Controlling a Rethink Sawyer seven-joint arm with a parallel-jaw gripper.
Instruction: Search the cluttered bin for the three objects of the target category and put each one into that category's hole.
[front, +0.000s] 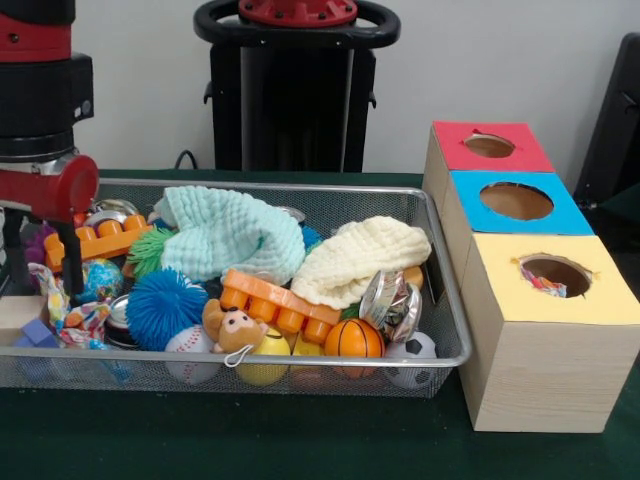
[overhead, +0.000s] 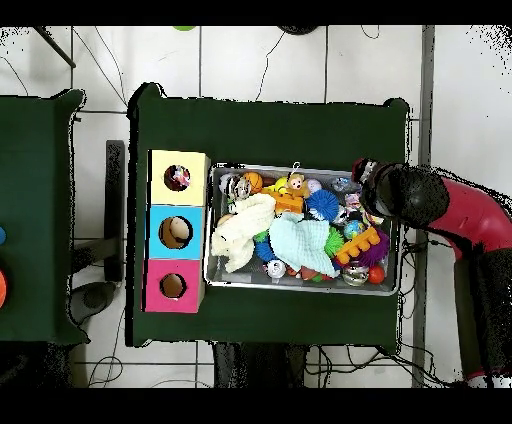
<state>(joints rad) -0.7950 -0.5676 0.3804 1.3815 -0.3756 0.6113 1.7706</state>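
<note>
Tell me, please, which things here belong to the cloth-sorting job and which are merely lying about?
Job: wire basket, printed cloth in basket, yellow-surround hole, printed cloth inside hole.
Lying about: mint cloth, cream cloth, orange block, blue spiky ball, basketball, blue-surround hole, red-surround hole.

The red and black arm (front: 40, 120) reaches down at one side, its gripper (front: 45, 265) lowered, fingers too obscured to judge.

Mint knitted cloth (front: 228, 238) lies beside cream knitted cloth (front: 360, 258), touching at one edge. Orange block (front: 281, 303) below them, blue spiky ball (front: 163, 307) left. Basketball (front: 353, 338) beside soccer ball (front: 412, 350) (front corner). Table (front: 250, 440) green.
</note>
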